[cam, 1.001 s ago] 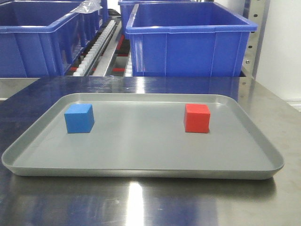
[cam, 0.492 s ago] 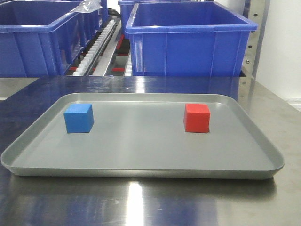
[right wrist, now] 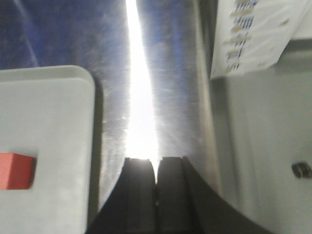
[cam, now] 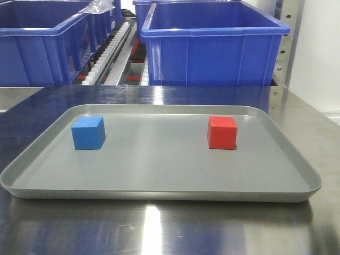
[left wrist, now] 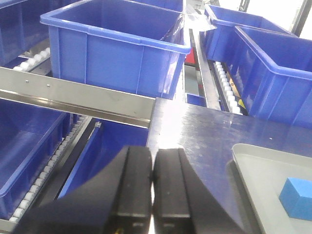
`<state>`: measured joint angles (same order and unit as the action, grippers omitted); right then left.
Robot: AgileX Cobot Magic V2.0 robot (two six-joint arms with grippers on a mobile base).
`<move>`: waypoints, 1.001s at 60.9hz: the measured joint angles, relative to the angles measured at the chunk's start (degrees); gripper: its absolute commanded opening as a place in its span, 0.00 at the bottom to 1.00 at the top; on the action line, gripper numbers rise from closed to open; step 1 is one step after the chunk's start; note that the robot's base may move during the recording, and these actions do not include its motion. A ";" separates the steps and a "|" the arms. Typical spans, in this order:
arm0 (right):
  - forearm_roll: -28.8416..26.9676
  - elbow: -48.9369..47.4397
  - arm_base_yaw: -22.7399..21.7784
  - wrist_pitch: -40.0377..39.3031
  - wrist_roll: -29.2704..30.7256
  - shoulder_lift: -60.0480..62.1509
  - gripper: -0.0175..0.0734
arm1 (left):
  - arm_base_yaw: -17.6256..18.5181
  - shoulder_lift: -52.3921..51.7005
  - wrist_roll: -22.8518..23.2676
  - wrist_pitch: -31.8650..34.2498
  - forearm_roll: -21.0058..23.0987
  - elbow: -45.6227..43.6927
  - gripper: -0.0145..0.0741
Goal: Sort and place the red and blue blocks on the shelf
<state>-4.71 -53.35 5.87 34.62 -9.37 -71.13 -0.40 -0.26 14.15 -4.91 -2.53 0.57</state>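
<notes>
The left gripper (left wrist: 152, 163), black fingers pressed together and empty, hangs by the front rail of the grey steel shelf (left wrist: 73, 97). The small bright blue cube (left wrist: 297, 197) sits in the shallow grey tray (left wrist: 241, 152) to its right. The right gripper (right wrist: 156, 168), likewise closed on nothing, is over the shiny steel worktop (right wrist: 165, 73), apart from the small bright red cube (right wrist: 14, 170). In the front view both cubes rest well apart in the tray.

Above the grey tray (cam: 159, 195) the way is open to me from the near side and overhead, and the blue block (cam: 88, 133) on the left and red block (cam: 222, 132) on the right sit well apart with bare floor between. At the far edge of the table (cam: 159, 228) big blue crates (cam: 212, 48) wall me off, a roller track (cam: 114, 50) in the narrow gap between them; past its left edge runs a steel shelf rail (left wrist: 73, 100).
</notes>
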 measured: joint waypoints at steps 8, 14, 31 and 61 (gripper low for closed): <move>0.00 -6.29 3.80 3.07 0.00 -6.78 0.35 | 0.00 0.00 0.00 0.00 0.00 0.00 0.33; 0.00 -9.08 7.17 3.61 0.00 -11.23 0.64 | 0.00 0.00 0.00 0.00 0.00 0.00 0.33; -0.12 -10.55 15.70 3.06 0.00 -17.77 0.88 | 0.00 0.00 0.00 0.00 0.00 0.00 0.33; -1.38 -12.37 23.11 3.17 0.00 -21.53 0.88 | 0.00 0.00 0.00 0.00 0.00 0.00 0.33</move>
<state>-6.09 -65.72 28.99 37.79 -9.37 -92.66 -0.40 -0.26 14.15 -4.91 -2.53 0.57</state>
